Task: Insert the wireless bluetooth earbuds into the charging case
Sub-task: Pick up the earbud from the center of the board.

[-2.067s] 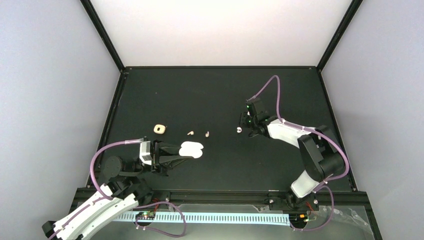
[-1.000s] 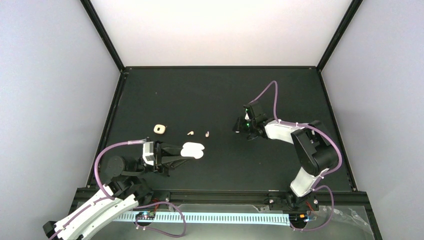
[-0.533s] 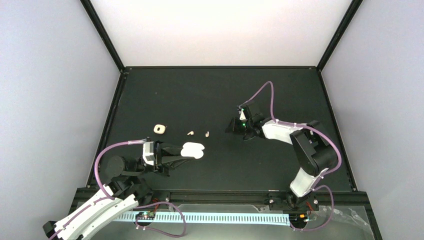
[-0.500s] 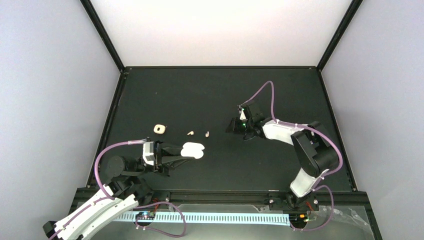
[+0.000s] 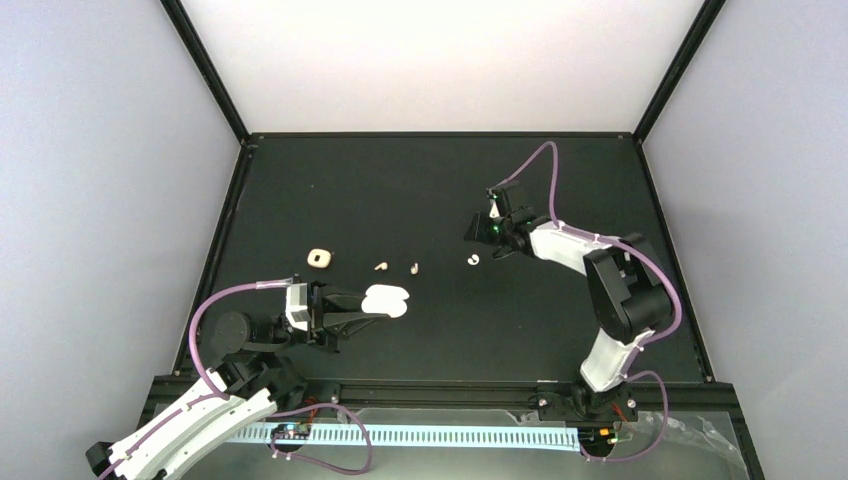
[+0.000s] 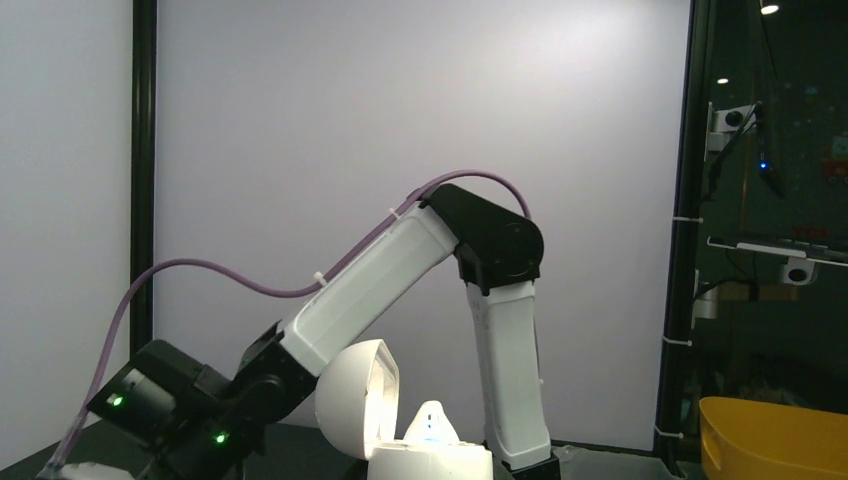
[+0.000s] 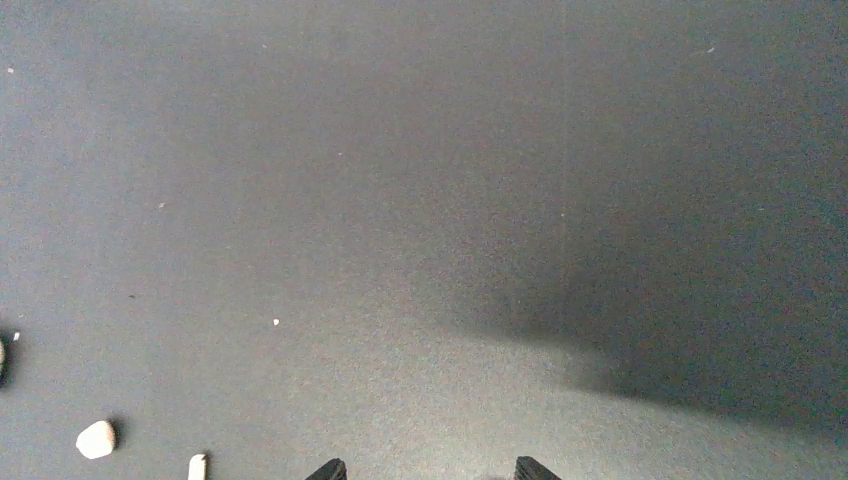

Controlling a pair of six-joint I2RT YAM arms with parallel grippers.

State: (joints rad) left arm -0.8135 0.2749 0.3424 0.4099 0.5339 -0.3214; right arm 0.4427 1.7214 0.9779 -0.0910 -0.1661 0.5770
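Observation:
The white charging case point(image 5: 392, 298) is held open above the black mat, and my left gripper point(image 5: 368, 304) is shut on it from the left. In the left wrist view the case point(image 6: 432, 464) has its lid point(image 6: 350, 398) up and one white earbud point(image 6: 430, 420) seated in it; my fingers are out of that frame. A second white earbud point(image 5: 474, 260) lies loose on the mat just in front of my right gripper point(image 5: 473, 233). Two beige earbuds point(image 5: 380, 266) point(image 5: 414, 268) lie left of it. In its wrist view my right gripper point(image 7: 428, 470) is open and empty.
A small beige ring-shaped piece point(image 5: 319, 258) lies at the left of the mat point(image 5: 420, 190). Two small pale pieces point(image 7: 96, 439) point(image 7: 197, 465) show at the lower left of the right wrist view. The right arm point(image 6: 400, 270) rises behind the case in the left wrist view.
My right gripper swung left over the loose white earbud, then drew back toward the far right. The bud lies on the mat about where it was. The left arm and case have not moved.

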